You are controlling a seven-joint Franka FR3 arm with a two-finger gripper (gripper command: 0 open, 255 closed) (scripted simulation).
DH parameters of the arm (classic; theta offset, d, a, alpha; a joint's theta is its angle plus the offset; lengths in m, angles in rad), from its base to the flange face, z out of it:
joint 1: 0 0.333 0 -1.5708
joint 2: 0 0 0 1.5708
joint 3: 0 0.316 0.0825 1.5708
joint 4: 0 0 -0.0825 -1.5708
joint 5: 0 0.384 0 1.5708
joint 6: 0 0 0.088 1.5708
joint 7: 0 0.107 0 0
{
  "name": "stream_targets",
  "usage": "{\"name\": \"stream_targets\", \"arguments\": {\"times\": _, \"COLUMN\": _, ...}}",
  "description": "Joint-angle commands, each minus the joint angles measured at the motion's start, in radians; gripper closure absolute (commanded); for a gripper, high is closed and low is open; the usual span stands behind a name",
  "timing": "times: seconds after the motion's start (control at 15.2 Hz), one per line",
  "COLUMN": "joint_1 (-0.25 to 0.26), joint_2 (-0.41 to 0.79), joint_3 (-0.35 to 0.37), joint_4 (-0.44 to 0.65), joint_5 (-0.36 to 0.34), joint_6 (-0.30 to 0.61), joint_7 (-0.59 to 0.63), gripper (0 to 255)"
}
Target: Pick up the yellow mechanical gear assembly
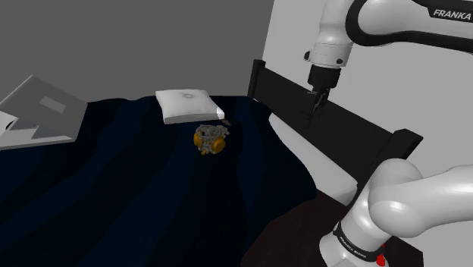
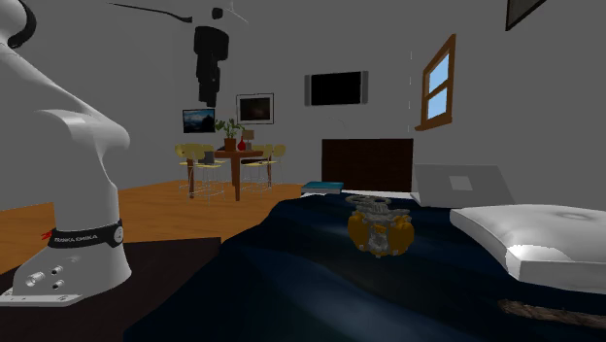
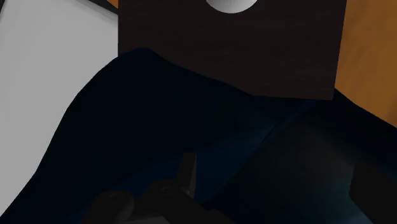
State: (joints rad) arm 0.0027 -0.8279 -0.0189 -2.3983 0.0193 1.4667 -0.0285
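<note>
Yellow gear assembly lies untouched on the bed, well below the raised jaws; whether they are open, I cannot tell.

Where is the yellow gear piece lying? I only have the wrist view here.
Observer: The gear piece lies on the dark blue bed cover, just in front of the white pillow.
Operator: Is it touching the pillow?
Observer: No. In the second exterior view a strip of bed cover shows between them.
Operator: How does the gripper stand to it?
Observer: The gripper hangs high, well apart from the gear piece, to its right in the shoulder view, near the bed's dark board.
</note>
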Motion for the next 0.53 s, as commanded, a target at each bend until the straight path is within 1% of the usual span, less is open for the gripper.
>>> {"name": "stream_targets", "arguments": {"times": 0.0, "joint_1": 0.000, "joint_2": 0.000, "joint_3": 0.000, "joint_4": 0.000, "joint_5": 0.000, "joint_6": 0.000, "joint_7": 0.000, "gripper": 0}}
{"name": "stream_targets", "arguments": {"times": 0.26, "joint_1": -0.027, "joint_2": 0.112, "joint_3": 0.070, "joint_4": 0.005, "joint_5": 0.048, "joint_6": 0.120, "joint_7": 0.160, "gripper": 0}}
{"name": "stream_targets", "arguments": {"times": 0.46, "joint_1": -0.050, "joint_2": 0.208, "joint_3": 0.118, "joint_4": 0.026, "joint_5": 0.071, "joint_6": 0.207, "joint_7": 0.277, "gripper": 0}}
